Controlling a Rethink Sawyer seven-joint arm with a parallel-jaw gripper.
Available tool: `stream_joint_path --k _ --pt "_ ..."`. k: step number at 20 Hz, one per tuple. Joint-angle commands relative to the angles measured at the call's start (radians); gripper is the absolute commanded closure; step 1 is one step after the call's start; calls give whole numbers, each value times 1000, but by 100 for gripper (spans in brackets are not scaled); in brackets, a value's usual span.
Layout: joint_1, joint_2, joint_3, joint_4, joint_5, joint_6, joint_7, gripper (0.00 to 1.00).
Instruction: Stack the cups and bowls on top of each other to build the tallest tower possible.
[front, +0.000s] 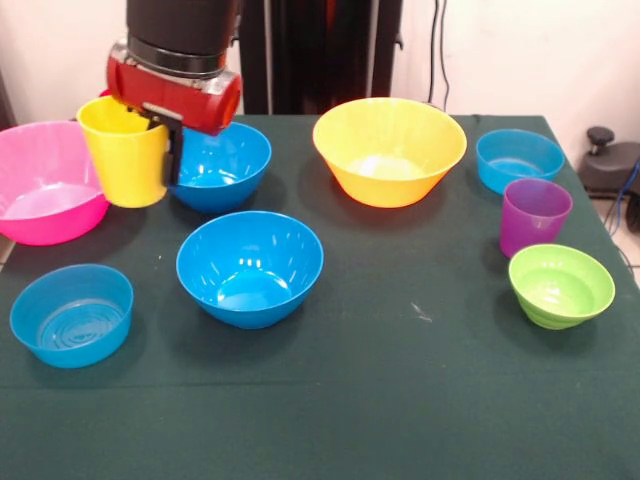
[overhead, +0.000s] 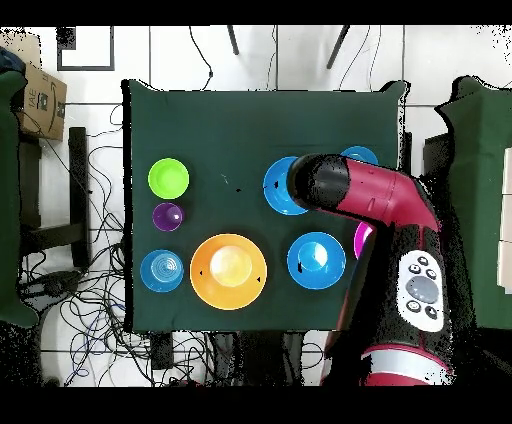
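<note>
the red and black hand (front: 165, 135) sits upper left of the front view, clamped on the rim of the yellow plastic cup (front: 125, 152): one dark finger runs down the cup's right wall, the other isn't visible, presumably inside. cup hangs upright, mouth up, long axis vertical, and looks clear of the dark green surface (front: 400, 400), tho its base overlaps the large pink plastic bowl (front: 45, 180) in frame so can't be sure.

key relation: no tower exists yet, so the cup needs a base. two medium deep blue bowls are candidates. the far blue bowl (front: 222, 165) is just right of the cup in frame, partly behind the hand. the near blue bowl (front: 250, 267) lies down and right of the cup, toward frame centre, w/ open surface around it. both stand mouth up.

in the overhead view the arm hides the cup; the two blue bowls (overhead: 316, 260) and part of the pink bowl show beside it.

the rest is well apart on the right of the front view: large yellow-orange bowl (front: 388, 150), translucent purple cup (front: 535, 216), lime green bowl (front: 561, 285), small light-blue bowl (front: 519, 158). another small light-blue bowl (front: 72, 314) sits lower left.

judgement: next move is prob a short shift right or down-right, keeping the cup vertical.
</note>
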Motion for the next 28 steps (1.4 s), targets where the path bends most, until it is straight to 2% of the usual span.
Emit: stream_joint_path --k 1,17,21,28 --pt "36 64 67 18 39 78 141 100" --pt "137 241 29 -68 65 -50 211 100" --pt "160 246 12 -70 71 -54 235 100" --pt "139 256 28 -66 73 -45 215 100"
